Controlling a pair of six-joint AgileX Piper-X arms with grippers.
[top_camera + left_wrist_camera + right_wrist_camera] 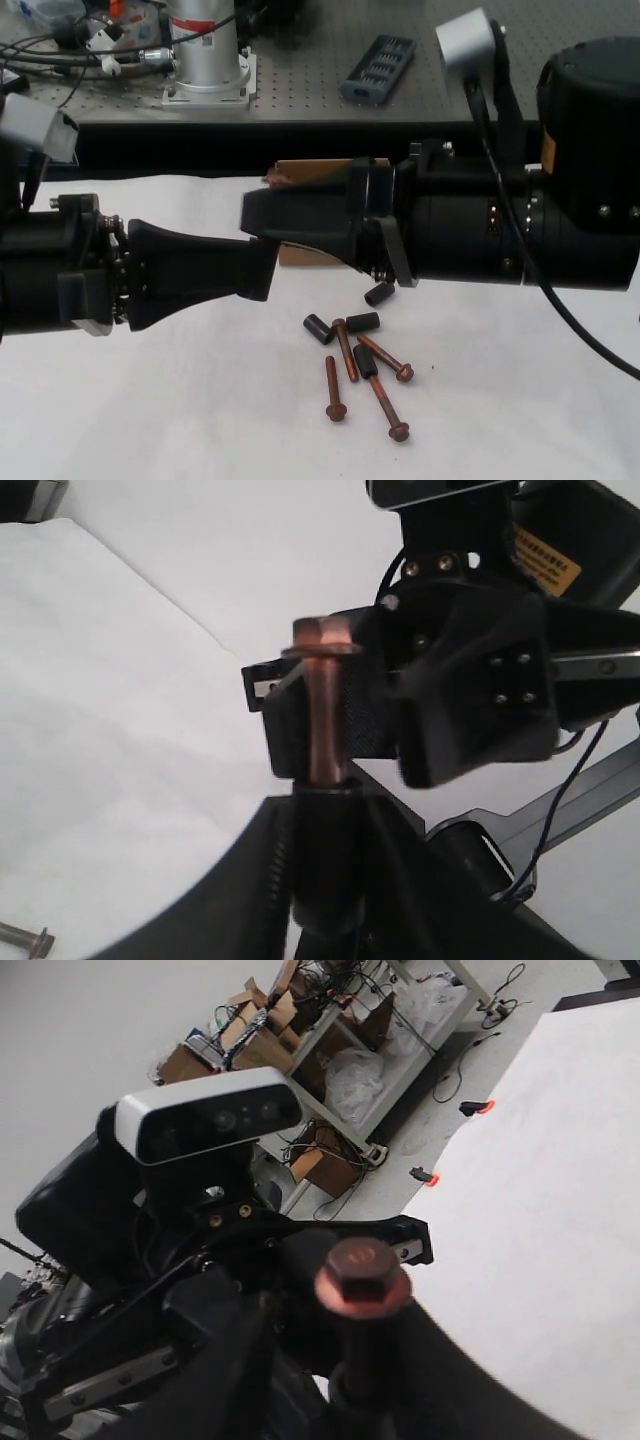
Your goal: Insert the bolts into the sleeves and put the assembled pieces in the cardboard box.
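My left gripper [262,270] [325,905] is shut on a black sleeve [325,880]. A copper bolt [322,710] stands in the sleeve, hex head [362,1278] up. My right gripper [250,215] [395,765] faces it from the opposite side, right against the bolt's exposed shank. Both grippers hover above the white cloth, in front of the cardboard box [300,172], which they mostly hide. Several loose bolts [333,390] and black sleeves [317,328] lie on the cloth to the near right of them.
Behind the cloth, the perforated bench carries a black ribbed tray [378,67], a metal post base [207,55] and cables [60,50].
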